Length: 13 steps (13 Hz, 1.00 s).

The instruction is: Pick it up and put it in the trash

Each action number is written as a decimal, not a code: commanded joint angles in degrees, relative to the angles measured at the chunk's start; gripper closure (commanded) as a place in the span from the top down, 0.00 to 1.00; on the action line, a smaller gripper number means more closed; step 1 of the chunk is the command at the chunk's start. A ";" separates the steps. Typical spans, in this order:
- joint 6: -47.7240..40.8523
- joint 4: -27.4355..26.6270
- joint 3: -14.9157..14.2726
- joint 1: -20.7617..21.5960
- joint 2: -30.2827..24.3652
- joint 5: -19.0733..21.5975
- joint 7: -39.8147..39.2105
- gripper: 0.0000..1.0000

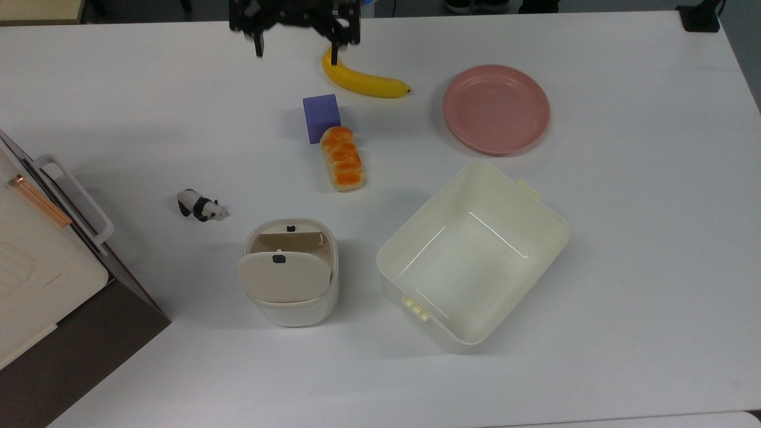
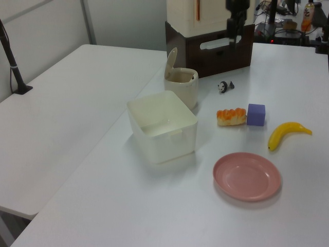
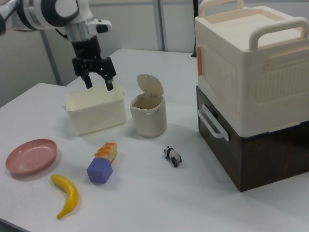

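Hovering high with fingers [image 1: 258, 44] spread wide and empty above the banana [image 1: 362, 80]; well clear of the trash [image 1: 291, 285] lid.

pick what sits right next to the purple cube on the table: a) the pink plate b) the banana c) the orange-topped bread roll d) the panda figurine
c: in the top view the bread roll lies with one end against the purple cube, while the banana, panda figurine and pink plate all stand apart from it.
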 commanded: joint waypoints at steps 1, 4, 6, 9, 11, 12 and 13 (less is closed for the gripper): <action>-2.26 -3.84 -1.78 1.42 -4.73 0.25 1.22 1.00; -1.83 -3.67 -6.07 3.07 -4.82 5.66 -1.58 1.00; -0.78 -3.85 -6.97 3.53 -4.56 6.66 -2.12 1.00; 0.55 -3.76 -6.88 3.53 -4.12 6.14 -2.03 1.00; 0.55 -3.76 -6.79 3.53 -4.12 5.87 -2.03 1.00; 0.64 -3.76 -6.79 3.61 -4.12 5.44 -2.03 1.00; 0.64 -3.85 -6.70 3.70 -4.12 4.74 -2.03 1.00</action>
